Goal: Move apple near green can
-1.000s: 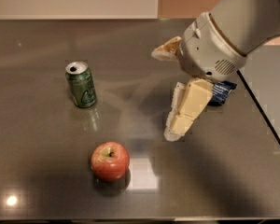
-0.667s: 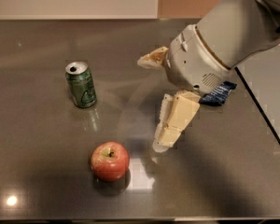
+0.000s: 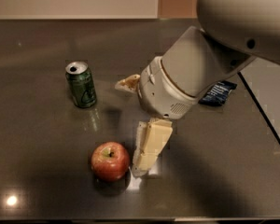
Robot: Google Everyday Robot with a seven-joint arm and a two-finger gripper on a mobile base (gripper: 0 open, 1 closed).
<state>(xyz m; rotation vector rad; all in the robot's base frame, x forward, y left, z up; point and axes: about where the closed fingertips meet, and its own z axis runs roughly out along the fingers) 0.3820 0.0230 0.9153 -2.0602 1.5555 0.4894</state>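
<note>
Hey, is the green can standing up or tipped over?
Upright: the can stands on its base, silver top facing up. The open gripper hangs beside the apple, away from the can.

No lettering on the green can (image 3: pixel 81 85) is legible.

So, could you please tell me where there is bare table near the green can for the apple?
Bare table lies left of and in front of the green can, up to the apple. It is crowded right of the apple, where the open claw hangs, with the snack wrapper beyond.
</note>
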